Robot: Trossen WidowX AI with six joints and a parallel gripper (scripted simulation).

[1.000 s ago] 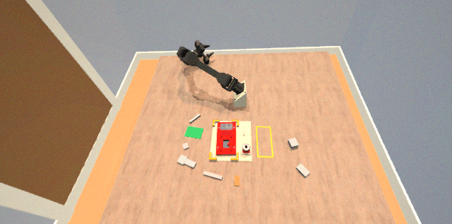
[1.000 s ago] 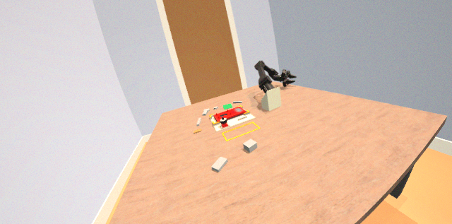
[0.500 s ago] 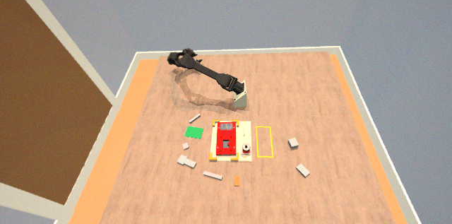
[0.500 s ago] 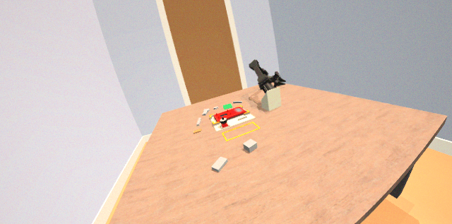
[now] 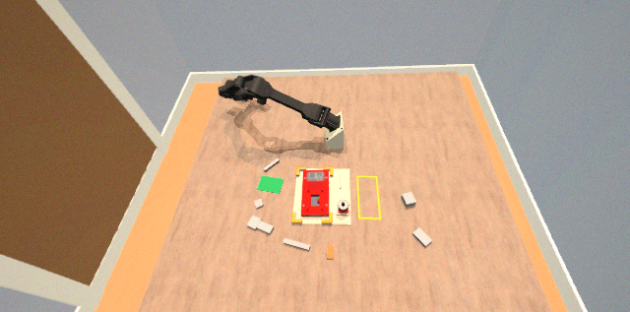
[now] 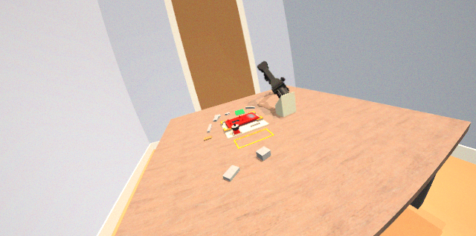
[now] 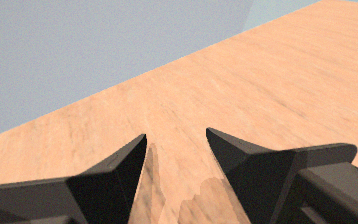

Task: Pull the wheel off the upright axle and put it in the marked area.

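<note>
The wheel (image 5: 343, 207) (image 6: 235, 126) shows as a small pale and black round part on its upright axle, over a red base at the near right corner of the cream board (image 5: 346, 184). The marked area is a yellow outline (image 5: 367, 176) (image 6: 256, 141) on the table, beside the board's right side in the top view, with nothing inside it. My gripper (image 7: 176, 134) is open and empty, its two black fingers apart over bare wood. It is far from the wheel, at the table's far left in the top view, where its fingers cannot be made out.
A red car-like body (image 5: 307, 195) lies on the board between yellow corner pieces. Grey blocks (image 5: 409, 199) (image 6: 231, 173) lie right of the outline in the top view. A green plate (image 5: 271, 184) (image 6: 239, 112), several pale pieces and an orange piece (image 5: 330, 252) (image 6: 207, 138) lie around the board.
</note>
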